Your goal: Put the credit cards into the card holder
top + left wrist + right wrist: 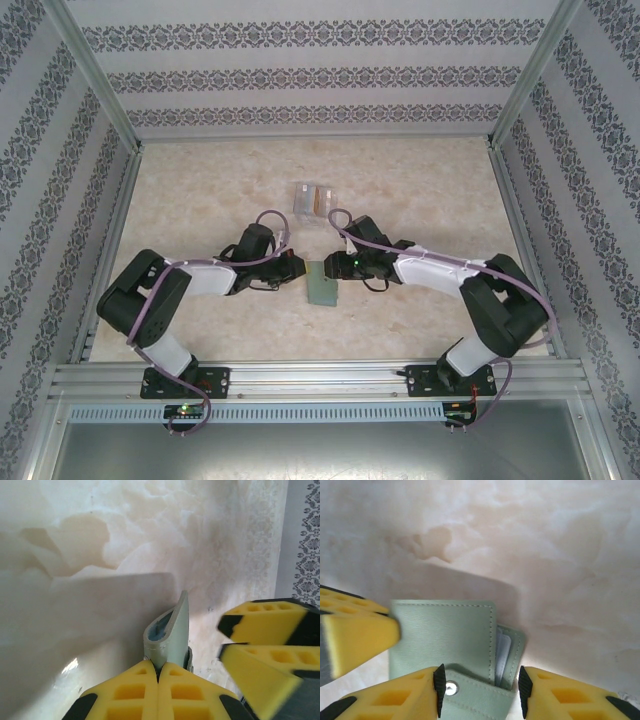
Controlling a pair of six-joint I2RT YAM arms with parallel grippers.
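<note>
Card holder (322, 283), sage-green and folded like a book, lies near the middle of the pale marbled desk (430, 200), a little toward 6 o'clock, between the two arms. From the right wrist camera its stitched cover (445, 635) faces up, a snap tab (470, 692) with a round metal stud crosses its near edge, and a pale flat layer shows inside the fold at 3 o'clock; whether that is a card or lining cannot be told. From the left wrist camera the same holder (167, 635) is seen edge-on, its leaves bowed slightly apart with bluish lining between them. The left claw (299, 269) meets the holder at about 10 o'clock in the overhead view; its yellow pads (135, 690) are pressed together, pinching the holder's edge between them. The right claw (336, 267) comes in at about 1 o'clock, just beside the left one. Its fingers (410, 695) stand apart, one on each side of the snap tab, with a thin gap visible at the right-hand finger; in the left wrist view its two pads (265, 617) likewise show daylight between them. At 12 o'clock from the holder, well apart from it, a clear stand (312, 199) sits on the desk holding the credit cards (319, 201), one orange-yellow and the others pale. Patterned walls (300, 80) close in the desk at 9, 12 and 3 o'clock, and both arm bases are bolted to a metal rail (320, 380) at 6 o'clock.
</note>
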